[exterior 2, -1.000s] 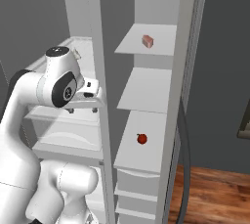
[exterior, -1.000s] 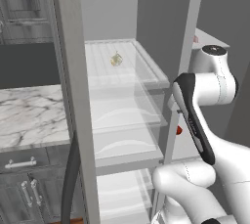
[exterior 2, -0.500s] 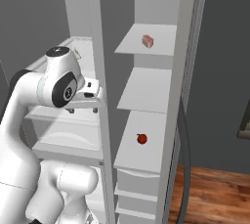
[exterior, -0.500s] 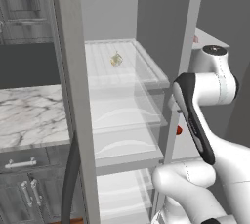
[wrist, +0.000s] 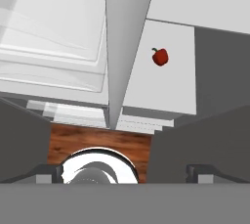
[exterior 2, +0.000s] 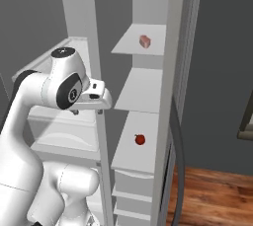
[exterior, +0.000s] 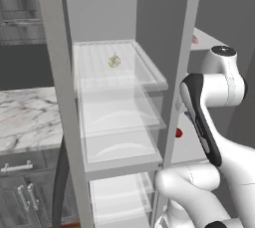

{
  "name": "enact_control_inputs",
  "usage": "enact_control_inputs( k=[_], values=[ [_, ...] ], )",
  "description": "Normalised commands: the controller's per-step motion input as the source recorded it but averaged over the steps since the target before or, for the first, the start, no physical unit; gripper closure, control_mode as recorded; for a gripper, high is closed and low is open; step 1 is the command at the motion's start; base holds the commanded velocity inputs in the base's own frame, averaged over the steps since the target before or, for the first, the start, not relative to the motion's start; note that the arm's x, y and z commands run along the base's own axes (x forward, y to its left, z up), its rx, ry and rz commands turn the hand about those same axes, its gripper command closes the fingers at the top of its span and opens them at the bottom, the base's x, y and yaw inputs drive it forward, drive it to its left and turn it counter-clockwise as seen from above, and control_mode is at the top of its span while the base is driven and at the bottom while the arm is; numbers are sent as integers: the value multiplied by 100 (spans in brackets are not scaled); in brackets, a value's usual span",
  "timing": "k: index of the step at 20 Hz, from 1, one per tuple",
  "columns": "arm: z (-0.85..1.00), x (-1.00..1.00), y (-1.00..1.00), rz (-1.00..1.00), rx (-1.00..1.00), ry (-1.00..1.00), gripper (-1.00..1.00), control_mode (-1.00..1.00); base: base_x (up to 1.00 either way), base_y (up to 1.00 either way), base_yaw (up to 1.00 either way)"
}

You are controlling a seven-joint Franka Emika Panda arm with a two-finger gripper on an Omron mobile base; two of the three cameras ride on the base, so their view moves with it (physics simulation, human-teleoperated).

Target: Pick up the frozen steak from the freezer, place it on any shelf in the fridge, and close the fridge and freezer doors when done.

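I am at the reaching step: my pincer point(wrist: 125, 171) is spread wide with nothing between its fingertips, and the hand looks downward along the white divider point(wrist: 126, 47) that parts the two compartments. The frozen steak point(exterior 2: 145, 41) lies on the top shelf point(exterior 2: 131, 45) of the right-hand compartment, well above and to the right of my wrist in the right base view. Two shelves below it sits a small red pepper-like thing point(exterior 2: 140, 139), which I also see under my hand on its white shelf. The left-hand compartment holds glass shelves point(exterior: 119, 75), with a small yellowish item point(exterior: 114, 61) on the upper one. Both doors stand open. I judge nothing is done yet. Next I must lift and turn the hand toward the top right shelf and bring the open fingers around the steak
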Motion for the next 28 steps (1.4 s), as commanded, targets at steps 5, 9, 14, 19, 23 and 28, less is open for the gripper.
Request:
enact_control_inputs(
  k=[5, 9, 14, 19, 23, 28],
  values=[
    [0, 0, 0, 0, 0, 0, -100, 100, 14, -19, 0],
    [0, 0, 0, 0, 0, 0, -100, 100, 12, -30, 0],
    [0, 0, 0, 0, 0, 0, -100, 100, 4, -43, 0],
    [0, 0, 0, 0, 0, 0, -100, 100, 13, -38, 0],
    [0, 0, 0, 0, 0, 0, -100, 100, 25, -26, 0],
    [0, 0, 0, 0, 0, 0, -100, 100, 45, -19, -2]
  ],
)
